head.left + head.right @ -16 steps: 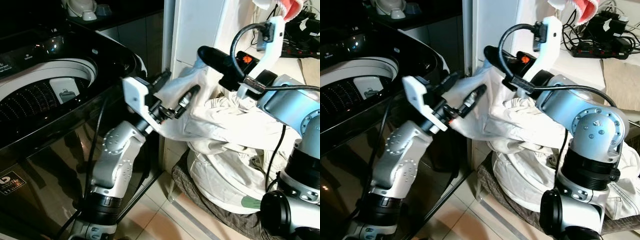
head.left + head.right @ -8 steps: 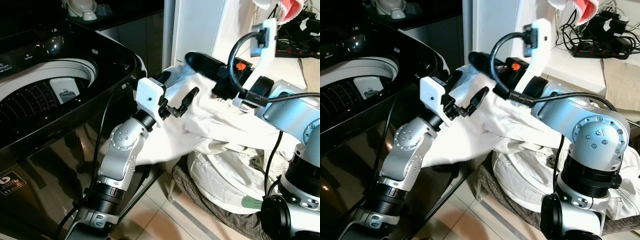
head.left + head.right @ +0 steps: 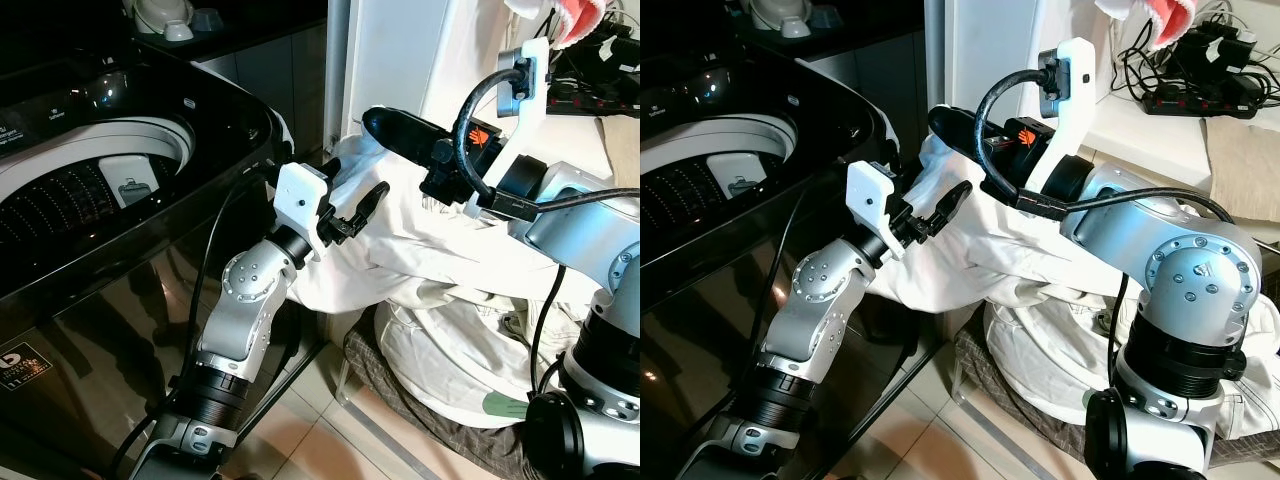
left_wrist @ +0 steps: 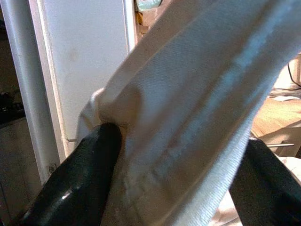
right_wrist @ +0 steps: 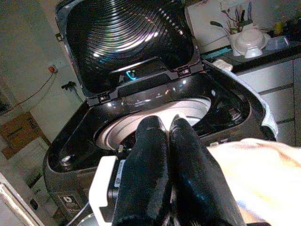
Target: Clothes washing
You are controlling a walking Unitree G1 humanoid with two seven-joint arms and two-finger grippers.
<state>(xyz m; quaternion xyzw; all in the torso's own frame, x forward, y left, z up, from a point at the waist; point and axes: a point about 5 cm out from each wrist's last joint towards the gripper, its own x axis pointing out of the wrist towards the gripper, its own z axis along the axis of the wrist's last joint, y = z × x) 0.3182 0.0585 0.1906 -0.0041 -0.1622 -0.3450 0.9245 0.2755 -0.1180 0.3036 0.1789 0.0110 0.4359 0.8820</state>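
A white garment (image 3: 440, 250) stretches from the laundry pile (image 3: 450, 350) up toward the black top-loading washing machine (image 3: 230, 110). The machine's lid (image 5: 127, 37) stands open over the drum (image 3: 90, 190). My right gripper (image 3: 372, 120) is shut on the garment's top edge, held high beside the machine's right corner. In the right wrist view its fingers (image 5: 146, 155) are pressed together and aim at the drum. Just below it, my left gripper (image 3: 350, 180) is open, and a fold of the garment (image 4: 197, 103) passes between its spread fingers (image 4: 89, 169).
A dark basket (image 3: 400, 390) on the tiled floor (image 3: 300, 430) holds the pile. A white cabinet side (image 3: 390, 60) rises behind the arms. A power strip with cables (image 3: 1200, 100) lies on the surface at the right. Crockery (image 3: 165, 15) sits on the counter behind the machine.
My right gripper has carried the garment left and up, nearer the machine. My left gripper has moved down a little and now straddles a fold of the cloth.
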